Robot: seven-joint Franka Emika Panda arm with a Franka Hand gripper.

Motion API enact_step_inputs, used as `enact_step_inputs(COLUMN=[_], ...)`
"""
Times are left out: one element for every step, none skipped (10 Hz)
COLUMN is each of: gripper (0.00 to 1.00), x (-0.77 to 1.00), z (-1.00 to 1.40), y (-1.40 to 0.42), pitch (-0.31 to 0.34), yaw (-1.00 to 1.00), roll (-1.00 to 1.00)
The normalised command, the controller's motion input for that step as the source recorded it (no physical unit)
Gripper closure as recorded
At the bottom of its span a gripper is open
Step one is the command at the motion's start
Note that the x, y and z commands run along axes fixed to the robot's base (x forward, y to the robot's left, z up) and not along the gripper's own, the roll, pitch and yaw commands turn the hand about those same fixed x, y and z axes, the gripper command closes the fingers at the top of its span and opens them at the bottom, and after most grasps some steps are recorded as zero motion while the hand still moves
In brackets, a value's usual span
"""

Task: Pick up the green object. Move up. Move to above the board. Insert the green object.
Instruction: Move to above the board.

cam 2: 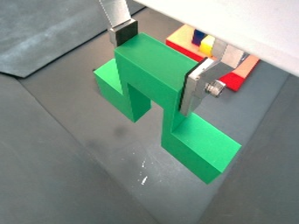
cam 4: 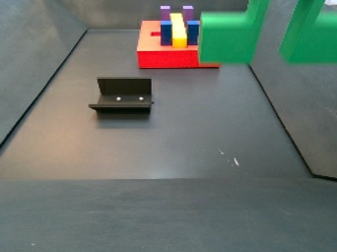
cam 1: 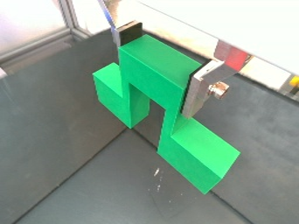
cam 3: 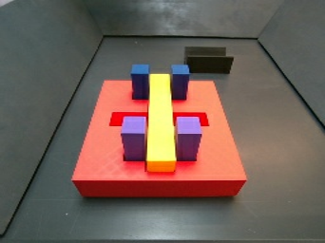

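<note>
My gripper [cam 1: 166, 61] is shut on the green object [cam 1: 158, 74], its silver fingers clamping the taller centre block from two sides, also in the other wrist view, gripper [cam 2: 162, 59], green object [cam 2: 152, 70]. Both lower side lobes hang free below. In a side view the green object [cam 4: 235, 37] shows large at the upper right, off the floor; the fingers are out of that frame. The red board [cam 3: 102, 161] lies on the floor carrying a long yellow bar [cam 3: 160, 119], with blue and purple blocks beside it. Its corner [cam 2: 233, 80] shows beyond the held piece.
The dark fixture [cam 4: 122, 95] stands on the grey floor between the board [cam 4: 165, 57] and the near edge, and shows behind the board [cam 3: 208, 60] in a side view. Grey walls enclose the floor on all sides.
</note>
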Motion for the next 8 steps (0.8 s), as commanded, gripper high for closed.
enact_step_inputs(gripper=[1.0, 1.0, 1.0, 1.0, 1.0, 1.0, 1.0, 1.0], x=[0.04, 0.02, 0.26, 0.26, 0.26, 0.26, 0.26, 0.26], z=[0.25, 0.18, 0.14, 0.13, 0.13, 0.13, 0.14, 0.14], y=[0.0, 0.0, -1.4, -1.4, -1.4, -1.4, -1.4, -1.4], pitch=[0.071, 0.058, 0.135, 0.124, 0.088, 0.056, 0.037, 0.048], yaw=[0.0, 0.01, 0.07, 0.07, 0.04, 0.03, 0.02, 0.02], roll=[0.01, 0.01, -0.06, -0.01, -0.01, -0.04, -0.04, -0.01])
